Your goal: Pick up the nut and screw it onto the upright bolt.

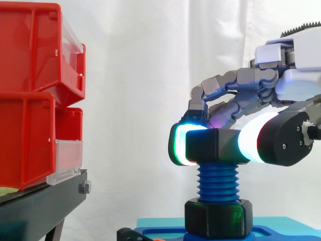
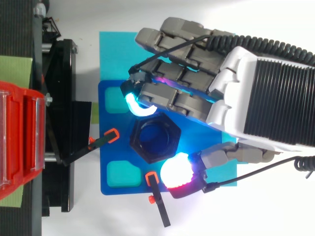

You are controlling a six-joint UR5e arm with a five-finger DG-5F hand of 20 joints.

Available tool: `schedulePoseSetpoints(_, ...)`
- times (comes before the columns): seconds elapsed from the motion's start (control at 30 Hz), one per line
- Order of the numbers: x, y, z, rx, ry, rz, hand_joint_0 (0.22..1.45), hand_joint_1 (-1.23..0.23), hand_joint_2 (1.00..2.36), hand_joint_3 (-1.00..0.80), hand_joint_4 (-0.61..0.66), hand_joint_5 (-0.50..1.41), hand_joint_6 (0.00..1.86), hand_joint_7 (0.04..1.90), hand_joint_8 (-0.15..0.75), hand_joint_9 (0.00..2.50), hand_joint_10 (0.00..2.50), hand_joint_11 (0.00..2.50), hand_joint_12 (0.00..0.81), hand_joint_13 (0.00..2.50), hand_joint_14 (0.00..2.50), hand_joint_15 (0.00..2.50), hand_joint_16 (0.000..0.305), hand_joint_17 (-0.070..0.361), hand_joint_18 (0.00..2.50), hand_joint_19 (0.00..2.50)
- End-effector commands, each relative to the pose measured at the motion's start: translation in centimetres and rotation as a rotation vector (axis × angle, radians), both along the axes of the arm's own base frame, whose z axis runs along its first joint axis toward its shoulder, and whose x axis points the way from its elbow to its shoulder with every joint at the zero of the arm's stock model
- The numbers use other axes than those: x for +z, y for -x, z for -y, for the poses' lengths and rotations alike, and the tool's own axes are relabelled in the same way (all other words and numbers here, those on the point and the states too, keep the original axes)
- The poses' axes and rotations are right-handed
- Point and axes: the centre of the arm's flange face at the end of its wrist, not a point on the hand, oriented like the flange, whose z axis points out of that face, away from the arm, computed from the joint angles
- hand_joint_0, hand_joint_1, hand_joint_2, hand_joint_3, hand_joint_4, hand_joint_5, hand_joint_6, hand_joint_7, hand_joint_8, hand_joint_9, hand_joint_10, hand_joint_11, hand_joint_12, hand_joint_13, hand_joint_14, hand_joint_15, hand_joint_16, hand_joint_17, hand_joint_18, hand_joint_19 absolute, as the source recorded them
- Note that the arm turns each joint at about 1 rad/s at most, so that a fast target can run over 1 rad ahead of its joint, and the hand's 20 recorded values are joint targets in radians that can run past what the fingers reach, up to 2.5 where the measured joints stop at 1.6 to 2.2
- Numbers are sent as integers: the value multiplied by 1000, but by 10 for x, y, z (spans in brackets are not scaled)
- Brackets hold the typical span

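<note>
- Nearest the overhead camera, the hand (image 2: 256, 88) reaches in from the right, and its curled fingers and thumb pinch the nut (image 1: 215, 145) between them.
- On the nut's left face in the side view, one fingertip (image 1: 176, 145) glows green and white. The thumb pad (image 2: 176, 171) glows white and red against the opposite side.
- Black and hexagonal, the nut sits level on the top end of the upright bolt (image 1: 218, 183). From above, blue shows through its hole.
- Bare blue threads run down the bolt from the nut to a lower nut (image 1: 218, 217), also black and hexagonal, at the bolt's foot.
- That lower nut rests on a blue base plate (image 2: 110, 187), which has two teal square pockets (image 2: 120, 174) on its left part.
- Two black clamp arms with orange tips (image 2: 101, 140) point toward the bolt from the left and from below in the top view.
- Under the plate lies a teal sheet (image 2: 115, 49).
- Well apart to the left in the side view, two red bins (image 1: 30, 50) are stacked on a black stand (image 1: 45, 201), each with a clear front lip.
- Behind everything hangs a white curtain (image 1: 140, 75).
</note>
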Motion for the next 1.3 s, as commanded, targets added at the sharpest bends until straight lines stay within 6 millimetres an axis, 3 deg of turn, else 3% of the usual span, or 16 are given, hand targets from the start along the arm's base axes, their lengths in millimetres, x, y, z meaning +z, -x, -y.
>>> schedulePoseSetpoints(0.0,0,0,0,0,0,0,559,-535,1005,-443,302,-185,580,1235,310,490,5,164,376,426,0,0,50,112,395,69)
schedulePoseSetpoints(1.27,0,0,-2,20,2,-7,556,-539,1005,-445,297,-184,568,1256,309,486,5,156,376,427,0,0,50,112,396,69)
